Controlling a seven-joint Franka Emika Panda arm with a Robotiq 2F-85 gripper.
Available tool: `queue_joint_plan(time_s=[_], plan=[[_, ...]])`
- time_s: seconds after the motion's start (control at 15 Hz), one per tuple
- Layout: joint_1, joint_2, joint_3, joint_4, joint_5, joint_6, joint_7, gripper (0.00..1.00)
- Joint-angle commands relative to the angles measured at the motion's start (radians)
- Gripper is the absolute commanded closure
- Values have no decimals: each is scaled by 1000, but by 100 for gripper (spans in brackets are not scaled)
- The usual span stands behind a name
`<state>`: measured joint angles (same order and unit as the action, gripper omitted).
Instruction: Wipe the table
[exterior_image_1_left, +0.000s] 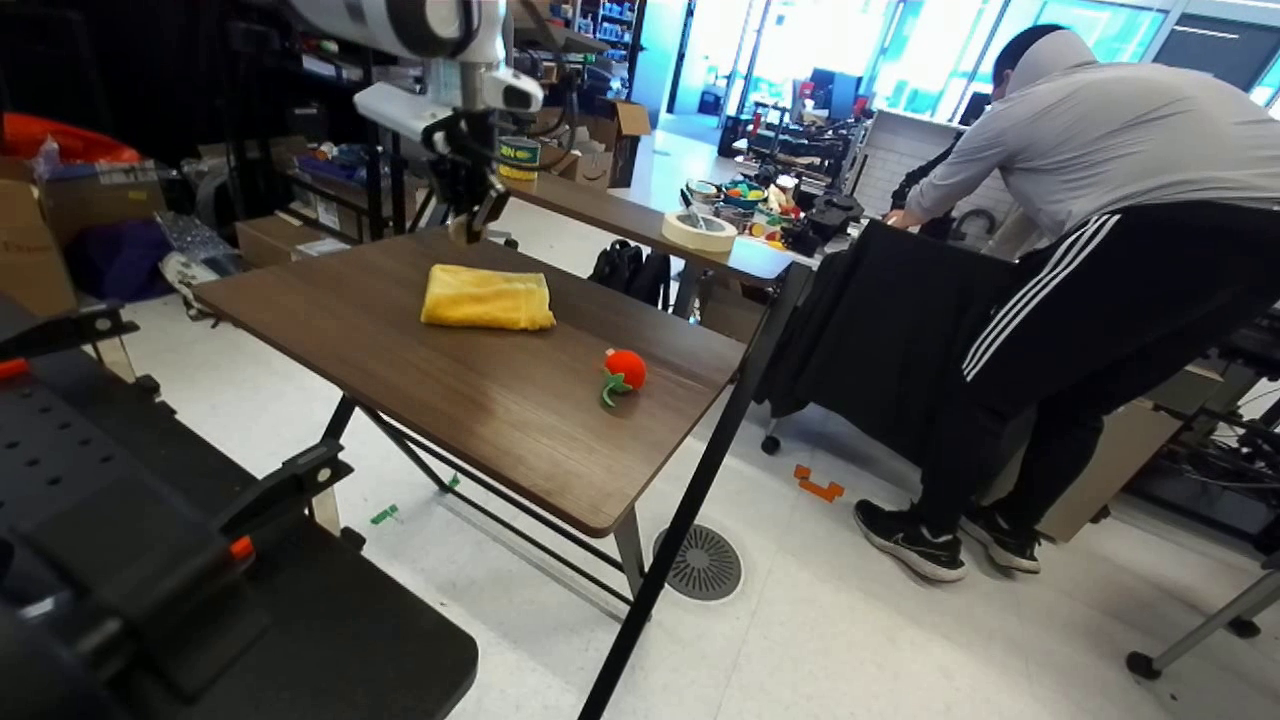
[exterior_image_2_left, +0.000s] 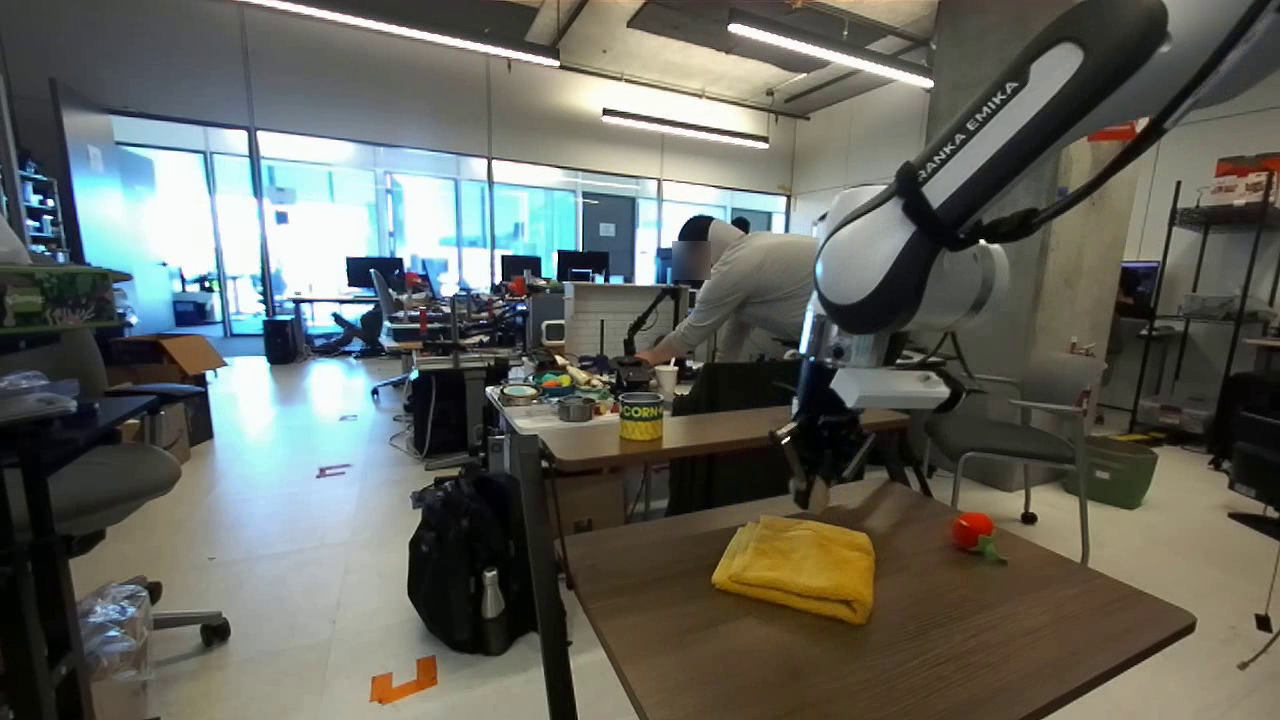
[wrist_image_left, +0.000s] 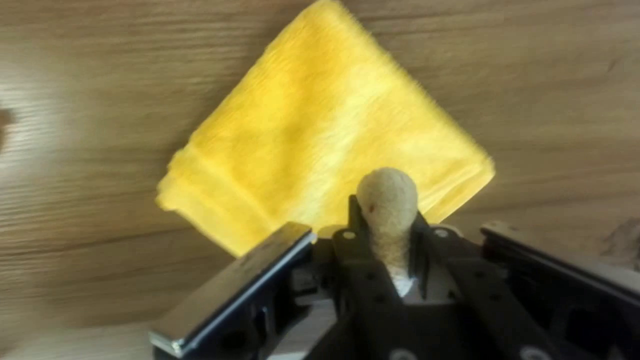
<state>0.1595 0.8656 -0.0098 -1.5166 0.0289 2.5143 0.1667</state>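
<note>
On a pale floor (exterior_image_1_left: 780, 640), a big brown bench (exterior_image_1_left: 520, 410). Near the far edge of the bench in both exterior views, a yellow cloth (exterior_image_2_left: 800, 570), folded and flat. Toward the right edge in both exterior views, a round red-orange thing (exterior_image_1_left: 626, 368) with green leaves, well apart from the cloth. Above the bench, near the cloth but apart from it, the pincer (wrist_image_left: 390, 225), at the end of the arm (exterior_image_2_left: 870, 265). Dark fingers (wrist_image_left: 359, 260) squeezed close on both sides of a pale thing (wrist_image_left: 387, 195) with a round end, so pinching that. Hard to name. Past the far edge, a back bench (exterior_image_2_left: 750, 425) with a can (exterior_image_2_left: 640, 415) on it. On the floor past the left edge in an exterior view, a black backpack (exterior_image_2_left: 455, 570). Off past the right edge in an exterior view, a bent-over person (exterior_image_1_left: 1110, 240) in a gray top.
</note>
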Motion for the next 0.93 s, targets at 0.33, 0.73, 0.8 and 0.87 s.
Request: queue_joint_plan(time_s=[0.33,0.73,0.8,0.87], plan=[[-221,115,-114,248,57,14,134,100],[-267,269,-174,360,88,-1,306,100],[-270,290,-178,373,93,-1,328,100],[-274,314,-178,394,102,-10,347,100]])
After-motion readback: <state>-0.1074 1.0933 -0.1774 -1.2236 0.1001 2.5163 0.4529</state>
